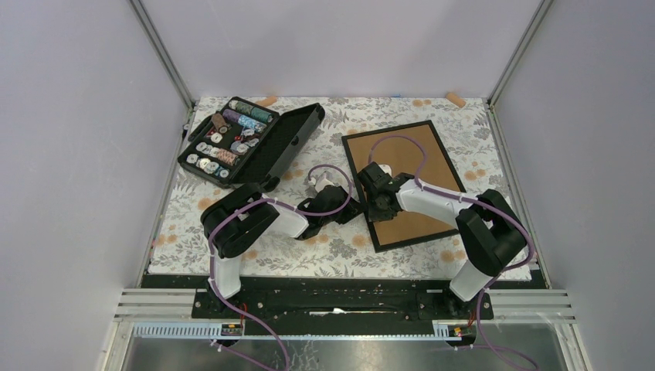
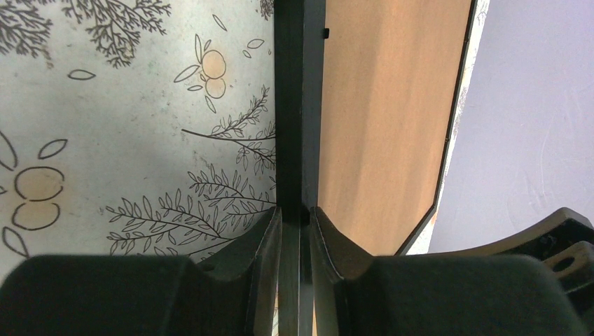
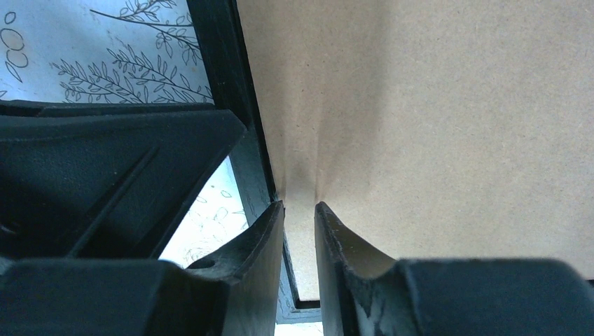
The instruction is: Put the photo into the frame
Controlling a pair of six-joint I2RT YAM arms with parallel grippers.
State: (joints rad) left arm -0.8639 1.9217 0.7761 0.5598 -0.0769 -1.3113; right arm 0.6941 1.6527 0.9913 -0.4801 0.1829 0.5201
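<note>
Left claw [image 2: 294, 210] is pinching the black rim of the frame [image 2: 291, 105], one finger on each side, gripping the long edge on the frame's 9 o'clock side. Right claw [image 3: 299, 206] is sitting right next to it, just inside that same edge. Its fingers are nearly together, tips down against the brown board [image 3: 434, 126], and honestly I can't tell if it's squeezing anything. The frame is lying back-up on the flowery tablecloth [image 2: 126, 140], a bit skewed, at about 3 o'clock from the table's middle. A black case of poker chips [image 1: 293, 137] is lying open over at 10 o'clock, well apart from it.
</note>
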